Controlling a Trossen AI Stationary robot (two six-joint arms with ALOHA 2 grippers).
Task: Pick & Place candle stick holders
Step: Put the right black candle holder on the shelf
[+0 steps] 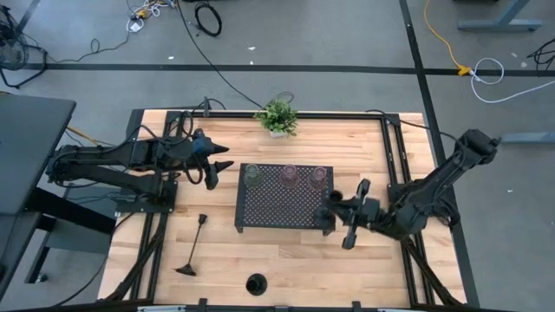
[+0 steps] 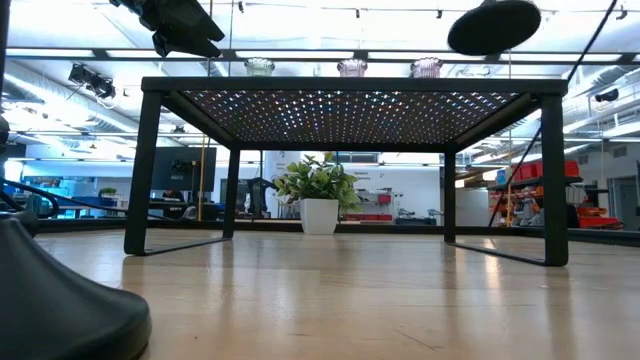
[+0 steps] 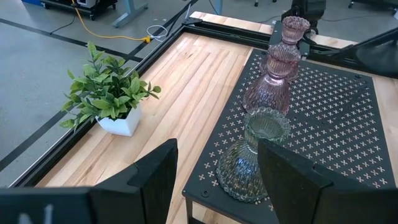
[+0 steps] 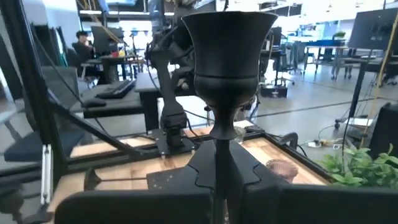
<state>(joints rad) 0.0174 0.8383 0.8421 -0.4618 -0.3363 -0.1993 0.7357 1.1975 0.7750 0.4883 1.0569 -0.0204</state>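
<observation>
Three glass holders stand on their bases along the far edge of the black perforated tray (image 1: 282,212): a greenish one (image 1: 253,175) and two pinkish ones (image 1: 290,176) (image 1: 319,177). My left gripper (image 1: 214,166) is open and empty, just left of the tray; in its wrist view (image 3: 217,158) the greenish holder (image 3: 252,155) stands a little ahead of it. My right gripper (image 1: 332,212) is at the tray's right near corner, shut on a tall black holder (image 4: 225,50). A second tall black holder (image 1: 192,247) lies on its side on the table. A squat black one (image 1: 256,283) stands near the near edge. My right gripper pinches the black holder's thin stem (image 4: 222,134) between its two fingers, below the cup. The fingers come level from the table's right side and lie across the stem. The holder is upright, cup up. In the low view its round base (image 2: 495,25) hangs clear above the tray top.
A green potted plant (image 1: 277,117) stands at the table's far edge behind the tray. The tray stands on legs (image 2: 142,170), raised off the wooden table. A dark rounded shape (image 2: 60,300) fills the low view's near left corner.
</observation>
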